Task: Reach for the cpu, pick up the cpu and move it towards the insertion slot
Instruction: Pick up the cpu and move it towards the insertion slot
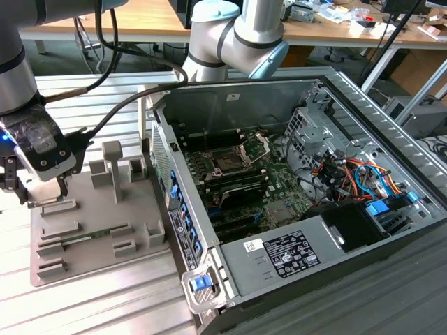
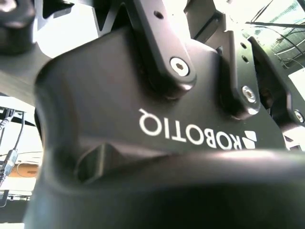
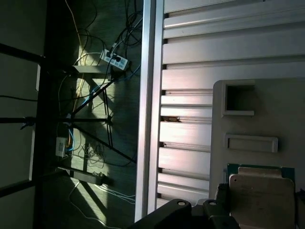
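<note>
The cpu is held in the gripper above the tray, at the exterior view's left of the case holding the insertion slot.

An open computer case lies on its side on a ribbed aluminium bench, its power supply and a tangle of orange and blue cables exposed. Just beside it, a grey tray holds a thin green memory stick. Wooden desks stand behind; in the first wrist view a power strip lies among cords on the floor.
</note>
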